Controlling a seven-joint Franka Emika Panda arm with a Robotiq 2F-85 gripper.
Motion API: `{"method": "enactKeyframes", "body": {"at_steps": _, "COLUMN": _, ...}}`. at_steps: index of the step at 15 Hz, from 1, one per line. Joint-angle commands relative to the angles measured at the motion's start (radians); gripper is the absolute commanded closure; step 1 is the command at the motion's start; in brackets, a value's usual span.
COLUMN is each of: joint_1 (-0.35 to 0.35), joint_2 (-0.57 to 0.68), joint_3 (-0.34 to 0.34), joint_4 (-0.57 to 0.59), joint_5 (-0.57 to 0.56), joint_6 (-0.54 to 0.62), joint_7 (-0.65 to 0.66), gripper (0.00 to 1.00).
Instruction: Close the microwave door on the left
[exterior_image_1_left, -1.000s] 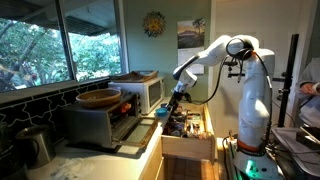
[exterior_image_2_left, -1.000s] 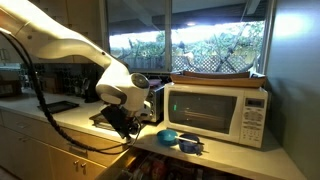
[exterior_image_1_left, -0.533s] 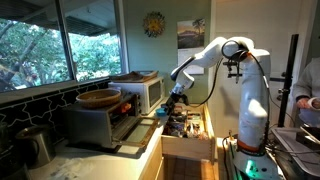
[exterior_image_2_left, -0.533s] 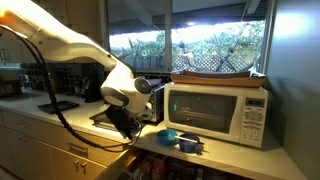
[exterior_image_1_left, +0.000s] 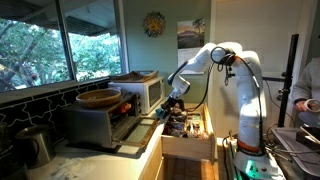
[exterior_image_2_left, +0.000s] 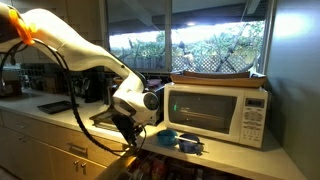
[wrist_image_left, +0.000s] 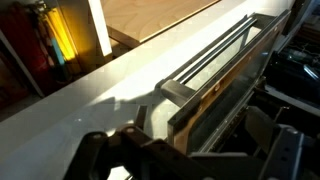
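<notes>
The grey-silver oven (exterior_image_1_left: 100, 118) stands on the counter with its bottom-hinged door (exterior_image_1_left: 133, 141) folded down flat and open. The door also shows in an exterior view (exterior_image_2_left: 103, 119) as a dark flap. In the wrist view the door (wrist_image_left: 225, 80) fills the middle, with its bar handle (wrist_image_left: 205, 62) along the front edge. My gripper (wrist_image_left: 190, 152) is open, its two dark fingers on either side of the door's front edge, close to the handle. It shows in both exterior views (exterior_image_1_left: 170, 108) (exterior_image_2_left: 131, 126) at the door's outer edge.
A smaller white microwave (exterior_image_2_left: 215, 111) (exterior_image_1_left: 146, 92) stands next to the oven, door shut. A blue bowl (exterior_image_2_left: 170, 137) sits on the counter in front of it. An open drawer (exterior_image_1_left: 186, 131) full of utensils lies below the gripper. A wooden bowl (exterior_image_1_left: 98, 98) rests on the oven.
My arm has shifted and the gripper has moved a little lower and closer to the open door's front edge. The door has not moved.
</notes>
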Motion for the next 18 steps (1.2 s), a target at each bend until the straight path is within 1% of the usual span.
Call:
{"method": "enactKeyframes", "body": {"at_steps": 1, "joint_1": -0.049, "joint_2": 0.076, "joint_3": 0.028, "joint_4": 0.072, "joint_5": 0.051, "joint_6": -0.102, "joint_7": -0.019, "gripper": 0.00}}
{"method": "enactKeyframes", "body": {"at_steps": 5, "joint_1": -0.065, "joint_2": 0.127, "joint_3": 0.040, "joint_4": 0.121, "joint_5": 0.056, "joint_6": -0.170, "joint_7": -0.006, "gripper": 0.00}}
{"method": "enactKeyframes", "body": {"at_steps": 9, "joint_1": -0.076, "joint_2": 0.166, "joint_3": 0.055, "joint_4": 0.156, "joint_5": 0.089, "joint_6": -0.208, "joint_7": -0.017, "gripper": 0.00}}
{"method": "enactKeyframes", "body": {"at_steps": 11, "joint_1": -0.081, "joint_2": 0.177, "joint_3": 0.061, "joint_4": 0.174, "joint_5": 0.105, "joint_6": -0.249, "joint_7": -0.007, "gripper": 0.00}}
{"method": "enactKeyframes", "body": {"at_steps": 15, "joint_1": -0.100, "joint_2": 0.168, "joint_3": 0.058, "joint_4": 0.192, "joint_5": 0.118, "joint_6": -0.361, "joint_7": -0.004, "gripper": 0.00}}
{"method": "enactKeyframes", "body": {"at_steps": 18, "joint_1": -0.122, "joint_2": 0.151, "joint_3": 0.052, "joint_4": 0.198, "joint_5": 0.161, "joint_6": -0.431, "joint_7": -0.028, "gripper": 0.00}}
